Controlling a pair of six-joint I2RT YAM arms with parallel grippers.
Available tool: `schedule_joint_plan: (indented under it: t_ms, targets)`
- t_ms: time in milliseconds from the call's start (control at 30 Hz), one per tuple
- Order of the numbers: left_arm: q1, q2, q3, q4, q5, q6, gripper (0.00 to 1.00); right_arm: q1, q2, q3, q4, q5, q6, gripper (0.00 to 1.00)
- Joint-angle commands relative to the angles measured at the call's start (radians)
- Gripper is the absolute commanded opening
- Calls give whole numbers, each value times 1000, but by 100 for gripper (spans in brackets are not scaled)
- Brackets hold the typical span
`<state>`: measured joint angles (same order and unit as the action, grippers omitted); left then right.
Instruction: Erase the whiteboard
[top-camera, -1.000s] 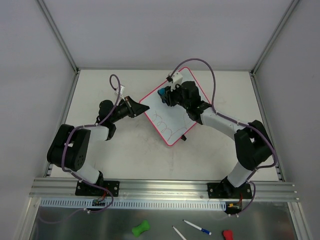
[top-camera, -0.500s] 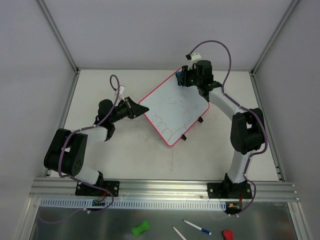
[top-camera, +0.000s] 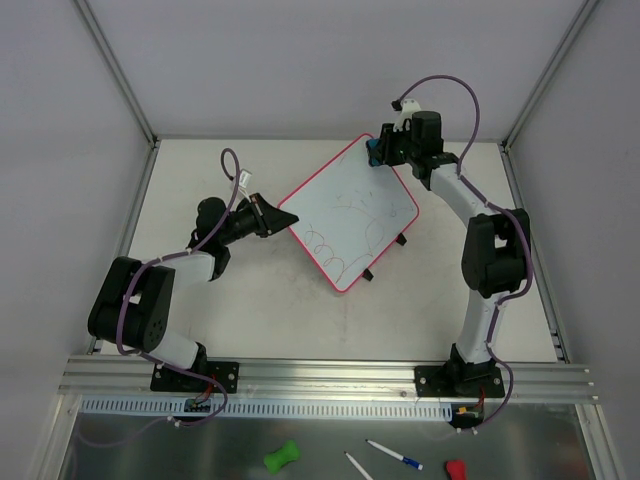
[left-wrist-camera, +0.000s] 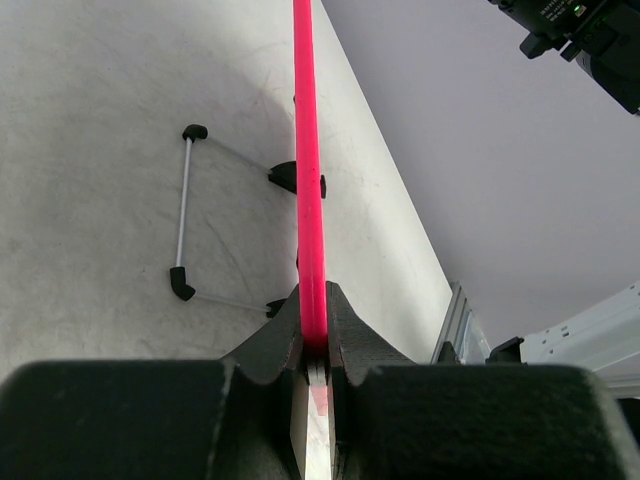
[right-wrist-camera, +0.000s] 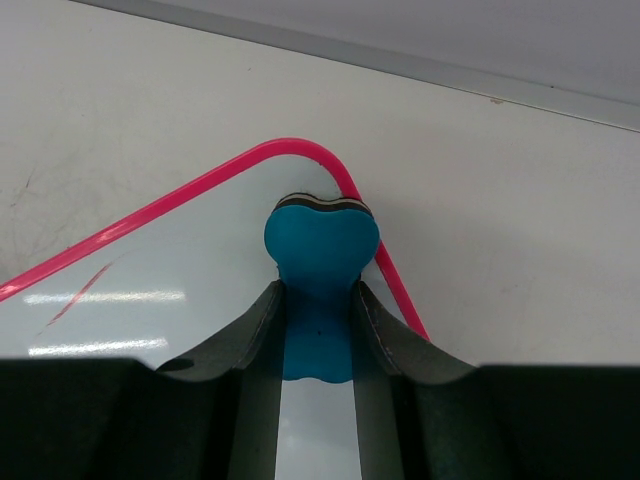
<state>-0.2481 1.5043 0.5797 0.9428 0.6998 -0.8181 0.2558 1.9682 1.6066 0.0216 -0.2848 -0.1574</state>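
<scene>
The whiteboard (top-camera: 350, 210) sits in the middle of the tabletop (top-camera: 230, 300), turned like a diamond, with thin scribbles (top-camera: 338, 248) across its near half. The left jaws are clamped narrow on the pink rim at the board's left corner; the left wrist view shows that rim edge-on. The right jaws are closed on a blue eraser (right-wrist-camera: 320, 245), which rests at the board's far corner, just inside the rim.
</scene>
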Motion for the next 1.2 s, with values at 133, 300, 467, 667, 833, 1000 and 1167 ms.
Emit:
schedule_joint_plan:
  t_ms: [133,300,467,667,833,1000,1167]
  targets:
    - [-10,11,43,21,130,79,0,13,-41,10,-54,-93,-77,0]
    - [-11,31,68,11,147,71,0,68,-71,-8,-80,-93,-174,0]
    - [-11,36,83,-27,150,83,0,99,-65,21,-156,-137,-220,0]
    - [-11,40,86,-39,150,85,0,187,-65,35,-255,-132,-326,0]
    - [-13,39,85,-41,148,86,0,250,-74,35,-316,-175,-389,0]
    - [-11,34,86,-42,150,86,0,273,-100,18,-348,-174,-430,0]
    - [-11,28,83,-44,150,85,0,266,-94,52,-347,-28,-384,0]
